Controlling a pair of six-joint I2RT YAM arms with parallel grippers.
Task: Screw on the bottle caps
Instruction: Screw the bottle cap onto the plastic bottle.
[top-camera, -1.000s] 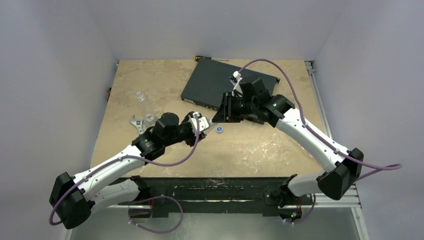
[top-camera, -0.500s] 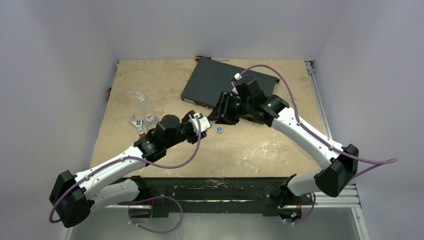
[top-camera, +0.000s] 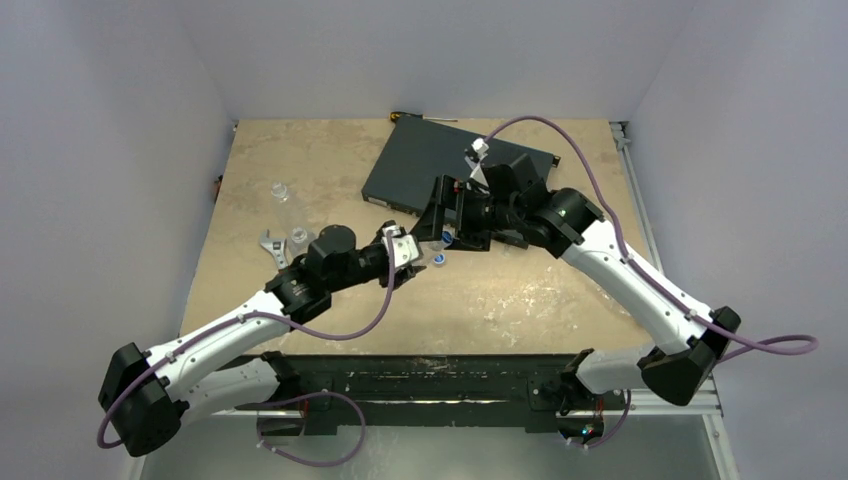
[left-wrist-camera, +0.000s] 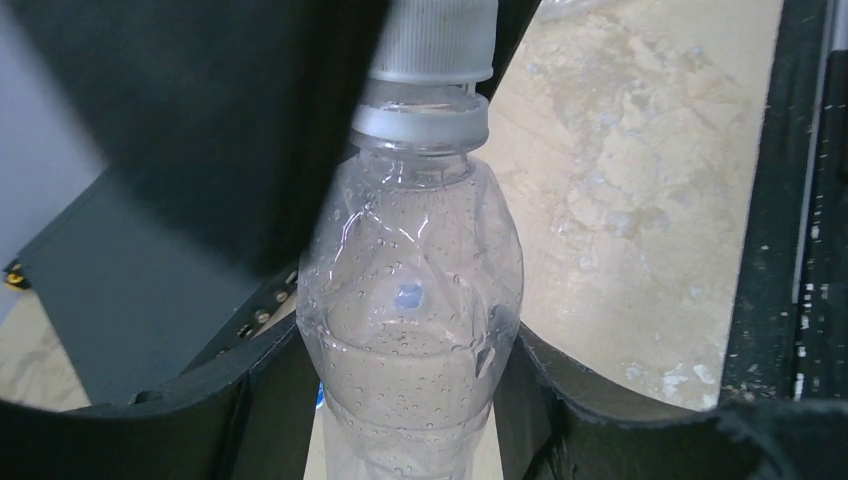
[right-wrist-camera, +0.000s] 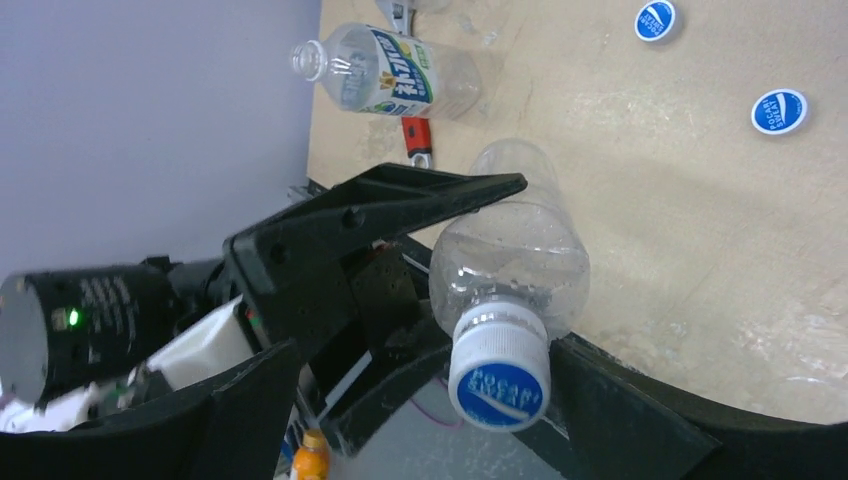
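Jaws of my left gripper (left-wrist-camera: 410, 400) pinch the light, thin-walled, probably crushable bottle (left-wrist-camera: 410, 300) at its belly over the table (right-wrist-camera: 700, 200), while my right gripper (right-wrist-camera: 430, 385) stands spread around its ribbed cap (right-wrist-camera: 498, 378), the surest handhold.

Top camera: high above the near edge, looking down on the whole tabletop (top-camera: 300, 160). Wrist cameras: very close, seemingly facing each other, sharing one capped bottle (left-wrist-camera: 410, 330).

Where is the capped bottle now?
The capped bottle is at the centre of the right wrist view, held by the left gripper, its cap inside the open right gripper.
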